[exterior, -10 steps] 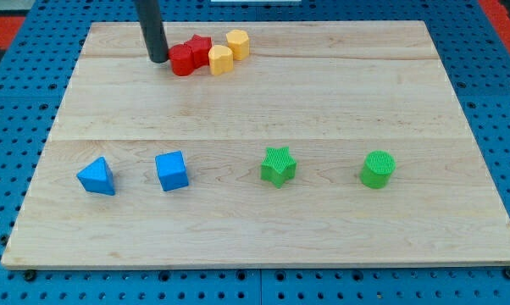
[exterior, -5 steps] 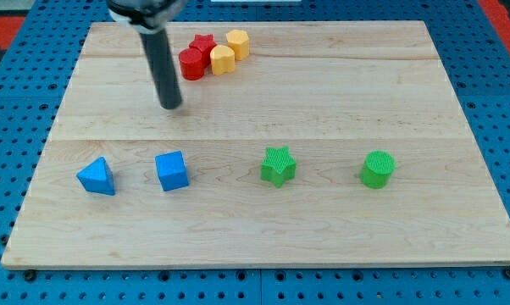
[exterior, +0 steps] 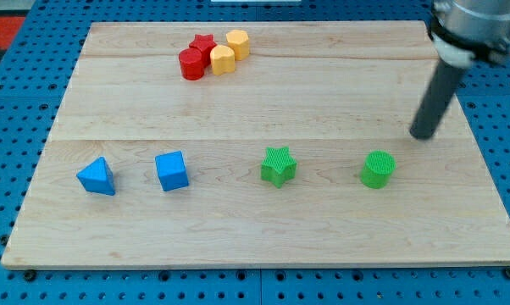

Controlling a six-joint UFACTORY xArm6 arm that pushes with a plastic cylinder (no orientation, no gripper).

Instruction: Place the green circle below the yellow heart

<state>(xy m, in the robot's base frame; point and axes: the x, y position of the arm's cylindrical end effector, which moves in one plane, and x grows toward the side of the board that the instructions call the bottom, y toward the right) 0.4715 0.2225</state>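
Just upright green circle [exterior: 378, 169], my tip [exterior: 423, 135] up-right, apart.

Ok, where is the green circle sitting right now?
The green circle sits in the lower right of the board, right of the green star. My tip is just above and to its right, not touching.

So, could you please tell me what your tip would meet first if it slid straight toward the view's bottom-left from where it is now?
Most likely the green circle: my tip sits just up-right of it, apart.
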